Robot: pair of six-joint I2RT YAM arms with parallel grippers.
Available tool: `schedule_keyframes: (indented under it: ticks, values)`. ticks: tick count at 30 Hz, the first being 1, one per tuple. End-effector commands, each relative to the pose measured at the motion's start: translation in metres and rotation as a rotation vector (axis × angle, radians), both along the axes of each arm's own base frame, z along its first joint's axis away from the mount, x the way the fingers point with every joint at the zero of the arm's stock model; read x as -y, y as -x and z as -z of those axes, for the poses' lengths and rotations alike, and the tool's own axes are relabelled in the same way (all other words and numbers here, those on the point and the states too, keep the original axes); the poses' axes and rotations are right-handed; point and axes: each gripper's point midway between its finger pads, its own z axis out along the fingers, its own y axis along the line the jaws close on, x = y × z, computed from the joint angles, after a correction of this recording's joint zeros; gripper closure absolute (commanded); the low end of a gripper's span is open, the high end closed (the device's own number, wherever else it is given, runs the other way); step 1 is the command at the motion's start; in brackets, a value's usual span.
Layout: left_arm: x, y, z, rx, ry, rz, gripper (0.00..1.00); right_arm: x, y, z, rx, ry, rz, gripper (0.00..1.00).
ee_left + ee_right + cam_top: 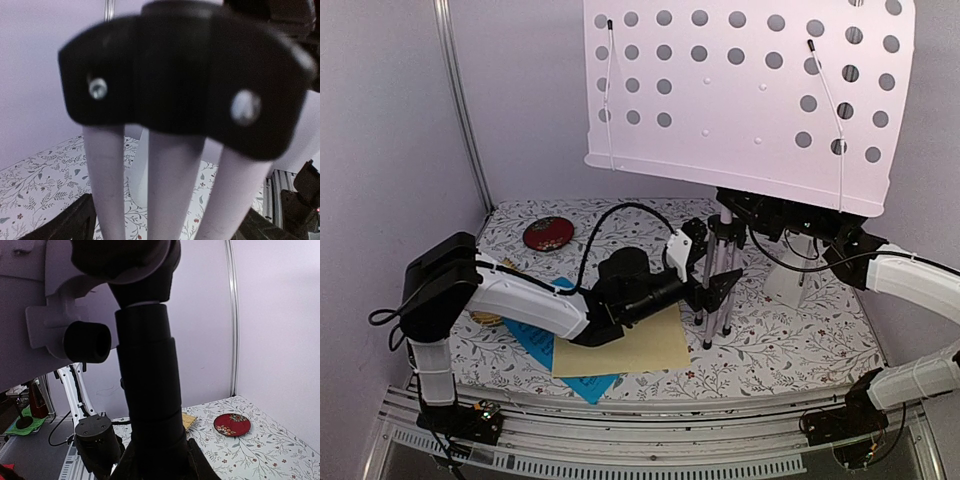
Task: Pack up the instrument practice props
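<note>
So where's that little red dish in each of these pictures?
Top external: red dish, back left on the floral table cover.
Left wrist: not in it.
Right wrist: lower right.
Shared landmark: the floral table cover, in all three views.

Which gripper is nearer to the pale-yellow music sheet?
Left. The left gripper is at the tripod legs, just past the far right corner of the pale-yellow music sheet. The right gripper is higher and farther back, on the stand pole beneath the white desk.
</note>
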Motion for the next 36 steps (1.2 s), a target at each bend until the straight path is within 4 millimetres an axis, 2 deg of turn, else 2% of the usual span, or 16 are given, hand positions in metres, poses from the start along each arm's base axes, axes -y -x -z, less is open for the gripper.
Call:
schedule_keyframes:
  ticks: [1,9,13,18,23,26,30,36]
  values:
    - [0.007,-0.01,0.007,0.02,0.026,-0.021,0.11,0.014,0.013,-0.034,0.056,-0.07,0.046,0.99]
    - [0.019,-0.016,0.018,0.034,0.035,-0.023,0.13,0.02,0.015,-0.033,0.044,-0.079,0.07,0.99]
    - [0.027,-0.018,0.021,0.055,0.028,-0.016,0.18,0.021,0.015,-0.033,0.041,-0.081,0.076,0.99]
    - [0.034,-0.024,0.024,0.069,0.024,-0.032,0.32,0.022,0.014,-0.032,0.036,-0.081,0.084,0.99]
    - [0.035,-0.026,0.022,0.065,0.043,-0.04,0.51,0.025,0.012,-0.034,0.039,-0.084,0.114,0.99]
    - [0.031,-0.025,0.015,0.073,0.063,-0.039,0.62,0.029,0.011,-0.041,0.04,-0.096,0.145,0.99]
    - [0.023,-0.018,-0.003,0.091,0.092,-0.027,0.79,0.04,0.006,-0.06,0.036,-0.129,0.219,0.99]
    - [0.009,0.004,-0.05,0.133,0.128,0.023,0.96,0.057,-0.02,-0.082,0.01,-0.132,0.398,0.99]
